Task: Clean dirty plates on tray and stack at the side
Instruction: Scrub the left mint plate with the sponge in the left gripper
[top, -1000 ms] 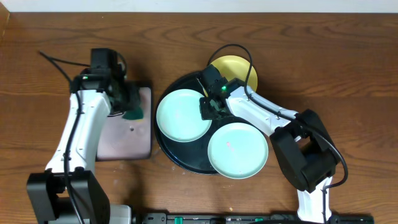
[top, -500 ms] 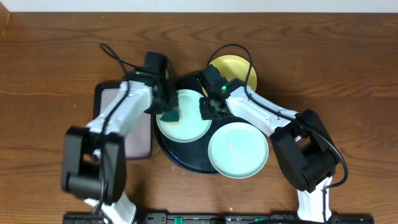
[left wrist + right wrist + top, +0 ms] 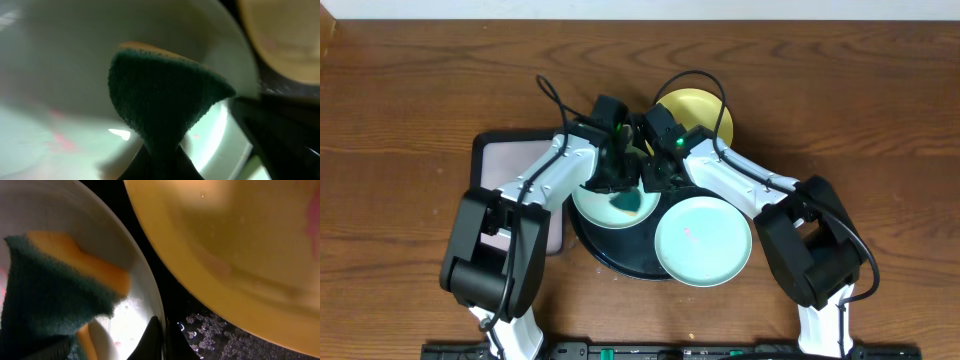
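Three plates lie on or over the round black tray (image 3: 588, 240). My left gripper (image 3: 618, 186) is shut on a green and orange sponge (image 3: 627, 204), which is pressed against the left aqua plate (image 3: 595, 202). In the left wrist view the sponge (image 3: 165, 95) fills the middle, with pink smears on the plate (image 3: 55, 135) under it. My right gripper (image 3: 656, 177) is shut on that plate's right rim; its fingers (image 3: 153, 339) pinch the edge. The second aqua plate (image 3: 702, 241) sits front right. The yellow plate (image 3: 708, 113) lies at the back, half hidden by my right arm.
A rectangular black-rimmed tray with a pink inside (image 3: 508, 168) lies left of the round tray, partly under my left arm. Both arms crowd over the middle of the round tray. Brown wooden table (image 3: 400, 90) surrounds everything.
My left arm has swung right from the pink tray, carrying the sponge onto the left aqua plate. The right gripper has kept its hold on the plate's rim.
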